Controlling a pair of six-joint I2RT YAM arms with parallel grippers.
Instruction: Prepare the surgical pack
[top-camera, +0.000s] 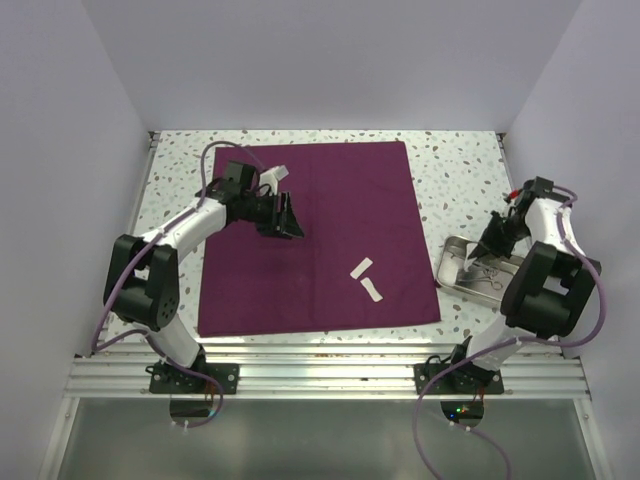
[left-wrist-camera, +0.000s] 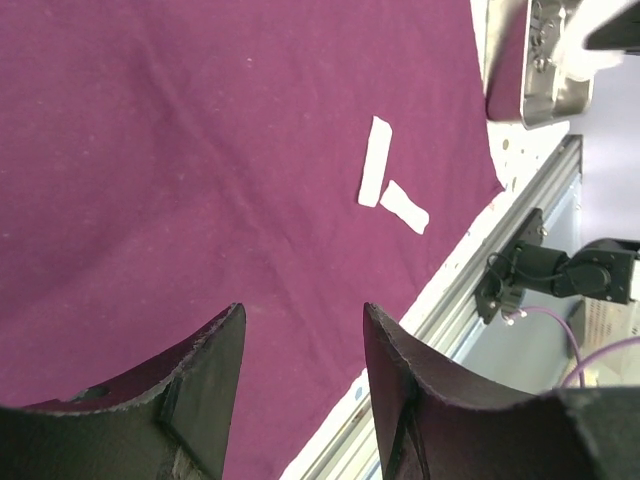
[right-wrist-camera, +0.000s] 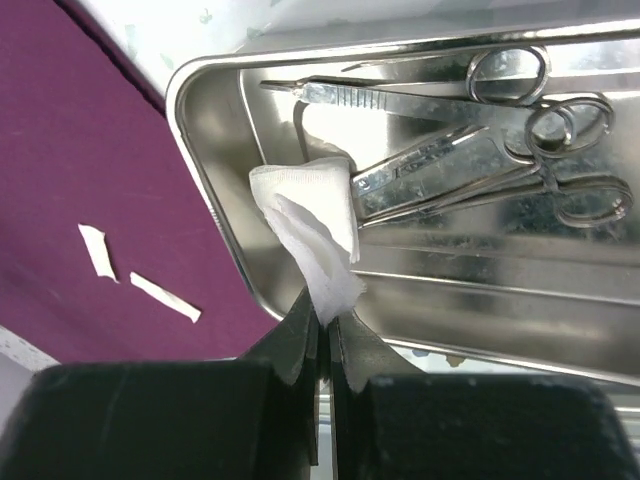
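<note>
Two white gauze strips (top-camera: 362, 268) lie on the purple cloth (top-camera: 300, 200) near its right front corner, angled apart in a loose V. The steel tray (top-camera: 448, 270) sits on the speckled counter (top-camera: 460, 170) just right of the cloth, its long axis running roughly left to right. Inside it, the scissor-like instruments (right-wrist-camera: 480, 170) lie lengthwise (ring handles together at one end). The right end effector (right-wrist-camera: 322, 322) is clamped on a gauze pad (right-wrist-camera: 310, 215) over the tray. The left end effector (left-wrist-camera: 302, 320) hovers above the cloth, fingers apart.
</note>
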